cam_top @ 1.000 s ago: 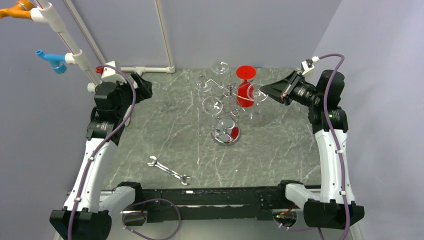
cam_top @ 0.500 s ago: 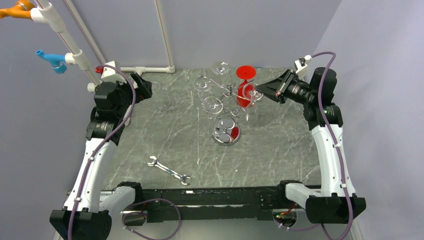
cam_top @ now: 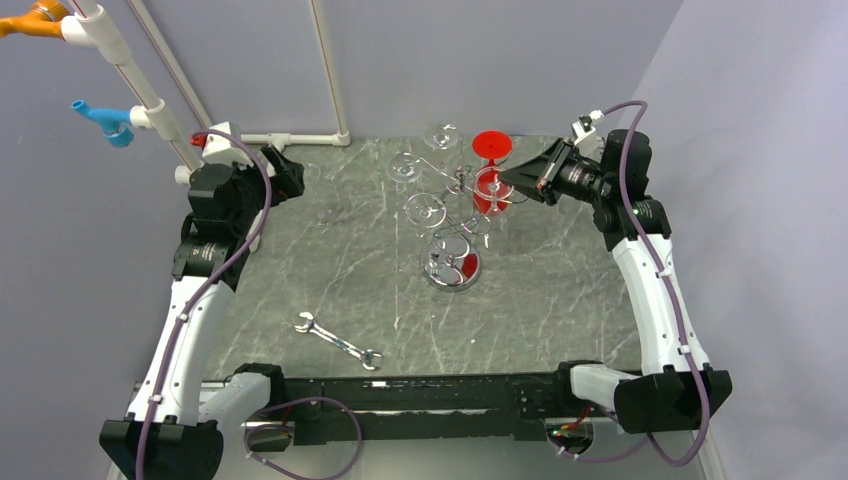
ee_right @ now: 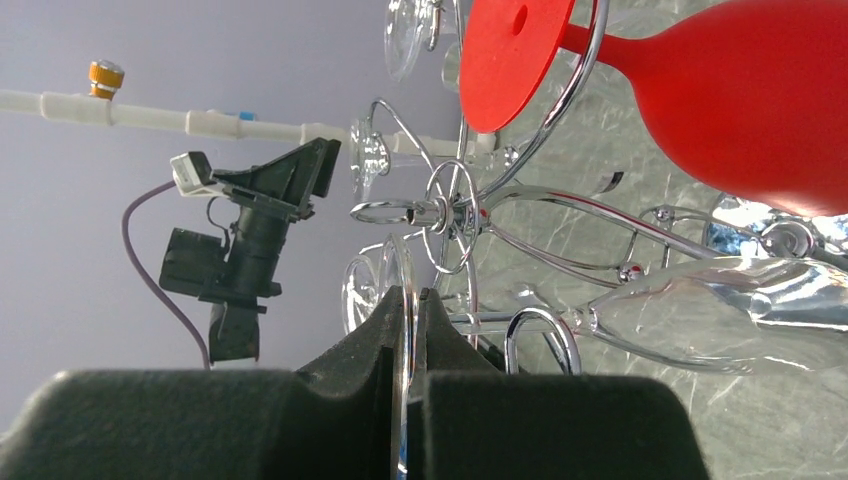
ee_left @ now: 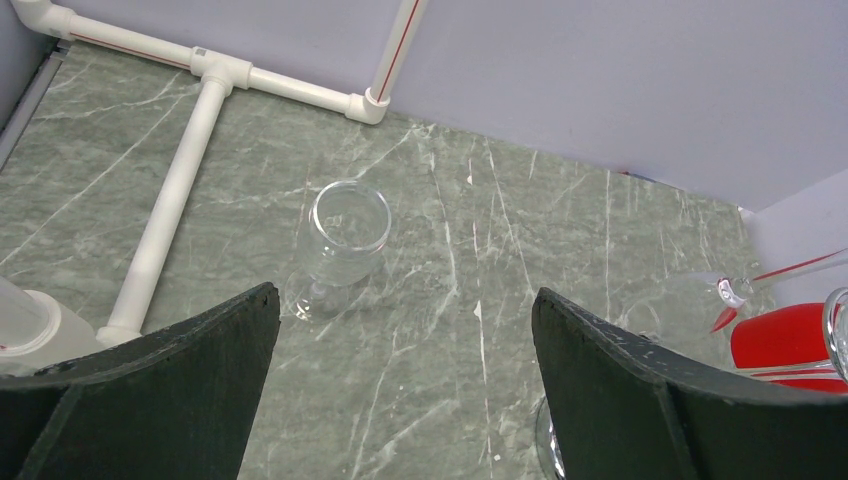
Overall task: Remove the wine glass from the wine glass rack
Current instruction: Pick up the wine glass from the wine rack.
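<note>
The chrome wine glass rack (cam_top: 460, 186) stands at the back middle of the table on its round shiny base (cam_top: 452, 266). Several clear glasses and a red one (cam_top: 490, 182) hang upside down from its curled arms. My right gripper (ee_right: 408, 295) is shut on the thin foot of a clear wine glass (ee_right: 720, 312). That glass's stem passes through a wire loop (ee_right: 545, 345) of the rack. In the top view the right gripper (cam_top: 508, 180) sits at the rack's right side, beside the red glass. My left gripper (ee_left: 405, 310) stands open and empty at the back left.
A clear glass (ee_left: 345, 240) stands upright on the table ahead of the left gripper. White PVC pipes (ee_left: 180, 190) run along the back left corner. A silver wrench (cam_top: 338, 341) lies near the front. Purple walls close in the back and right.
The right arm has moved left and back, carrying its shut gripper and the glass foot closer in toward the rack's centre. The left arm has not moved.
</note>
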Action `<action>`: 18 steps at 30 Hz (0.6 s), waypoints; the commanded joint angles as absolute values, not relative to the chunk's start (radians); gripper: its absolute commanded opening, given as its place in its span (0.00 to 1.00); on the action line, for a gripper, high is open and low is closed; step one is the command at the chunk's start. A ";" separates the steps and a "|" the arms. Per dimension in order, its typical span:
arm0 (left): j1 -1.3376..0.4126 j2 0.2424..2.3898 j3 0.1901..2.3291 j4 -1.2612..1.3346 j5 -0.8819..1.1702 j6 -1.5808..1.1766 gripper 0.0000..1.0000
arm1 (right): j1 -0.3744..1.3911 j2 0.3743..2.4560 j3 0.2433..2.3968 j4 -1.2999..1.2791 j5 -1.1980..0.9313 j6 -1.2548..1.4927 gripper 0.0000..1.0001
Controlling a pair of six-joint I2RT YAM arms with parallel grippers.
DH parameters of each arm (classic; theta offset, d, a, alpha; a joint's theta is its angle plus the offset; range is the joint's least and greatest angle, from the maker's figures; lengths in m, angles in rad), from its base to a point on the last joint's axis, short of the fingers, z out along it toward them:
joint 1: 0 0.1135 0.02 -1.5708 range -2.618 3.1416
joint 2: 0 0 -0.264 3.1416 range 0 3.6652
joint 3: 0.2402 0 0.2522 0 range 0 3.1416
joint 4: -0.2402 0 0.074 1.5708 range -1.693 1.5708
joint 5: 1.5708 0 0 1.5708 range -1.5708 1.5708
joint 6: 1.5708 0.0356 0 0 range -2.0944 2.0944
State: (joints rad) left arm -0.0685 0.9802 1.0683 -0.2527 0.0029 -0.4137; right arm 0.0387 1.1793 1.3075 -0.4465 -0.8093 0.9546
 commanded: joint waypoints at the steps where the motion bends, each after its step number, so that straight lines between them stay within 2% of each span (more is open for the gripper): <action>1: -0.061 0.977 1.112 -0.230 0.003 -0.417 0.99 | 0.047 1.182 1.337 -0.389 -0.788 0.973 0.00; 18: -0.062 0.981 1.112 -0.230 0.003 -0.414 0.99 | 0.029 1.203 1.386 -0.447 -0.740 0.923 0.00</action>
